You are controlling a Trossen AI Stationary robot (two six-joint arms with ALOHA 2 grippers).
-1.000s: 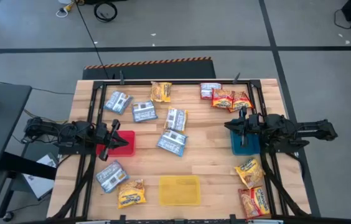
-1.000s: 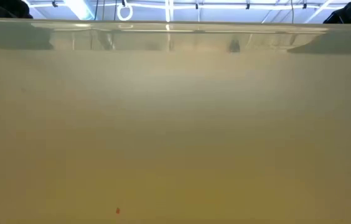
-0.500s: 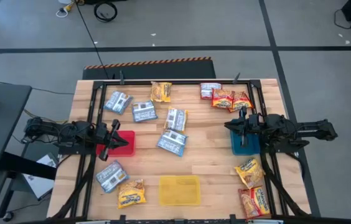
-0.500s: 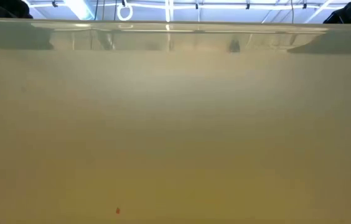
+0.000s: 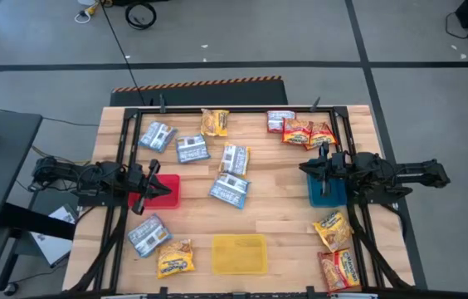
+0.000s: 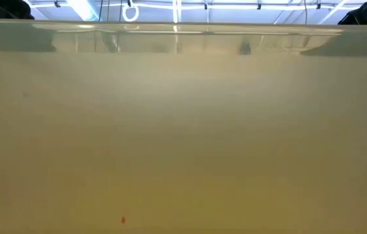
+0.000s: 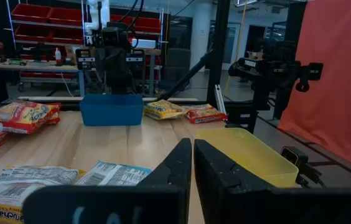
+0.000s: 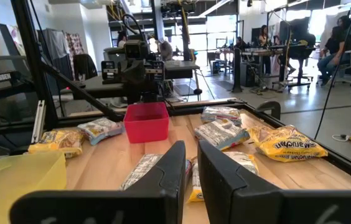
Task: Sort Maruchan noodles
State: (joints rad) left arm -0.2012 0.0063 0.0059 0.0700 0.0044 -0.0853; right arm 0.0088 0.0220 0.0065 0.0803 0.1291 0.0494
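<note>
Left claw (image 5: 166,190) hanging together over red tray (image 5: 170,182); right claw (image 5: 304,169) together (nothing held) beside blue tray (image 5: 324,195), noodle packets (image 5: 229,189) lying between.

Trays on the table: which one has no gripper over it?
The yellow tray at the near edge; the red tray sits under the left gripper, the blue tray under the right gripper.

Wooden table (image 5: 275,212) with scattered noodle packets (image 5: 230,189), red tray (image 5: 166,190), blue tray (image 5: 327,193), yellow tray (image 5: 239,253).
</note>
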